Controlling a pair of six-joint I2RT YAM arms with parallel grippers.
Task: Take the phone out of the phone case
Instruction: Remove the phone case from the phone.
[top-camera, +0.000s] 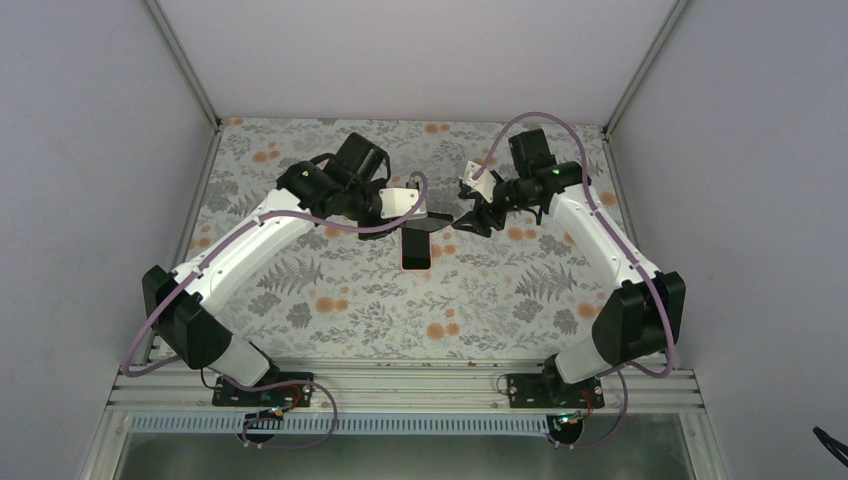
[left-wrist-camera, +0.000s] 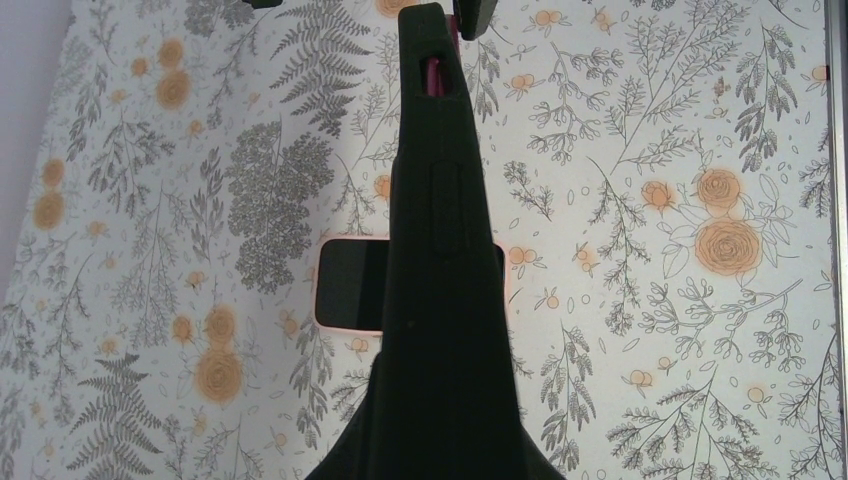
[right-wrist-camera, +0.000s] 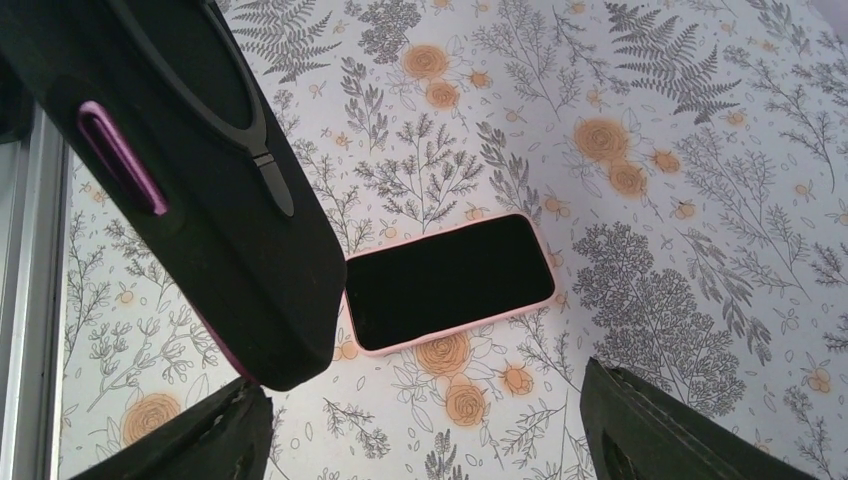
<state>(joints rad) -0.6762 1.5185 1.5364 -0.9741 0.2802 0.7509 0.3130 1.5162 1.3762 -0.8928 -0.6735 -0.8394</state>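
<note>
My left gripper (top-camera: 418, 212) is shut on a black phone case (top-camera: 430, 224) and holds it in the air above the table's middle. In the left wrist view the case (left-wrist-camera: 440, 280) fills the centre and hides my fingers; purple shows through its side slot. A pink-rimmed phone (top-camera: 416, 252) with a dark screen lies flat on the table right under the case, also in the left wrist view (left-wrist-camera: 348, 283) and the right wrist view (right-wrist-camera: 450, 280). My right gripper (right-wrist-camera: 430, 440) is open and empty, its left finger (right-wrist-camera: 190, 440) just below the case's corner (right-wrist-camera: 200, 200).
The floral tablecloth (top-camera: 330, 300) covers the table. White walls enclose the back and sides, with metal posts at the back corners (top-camera: 215, 125). A metal rail (top-camera: 400, 385) runs along the near edge by the arm bases.
</note>
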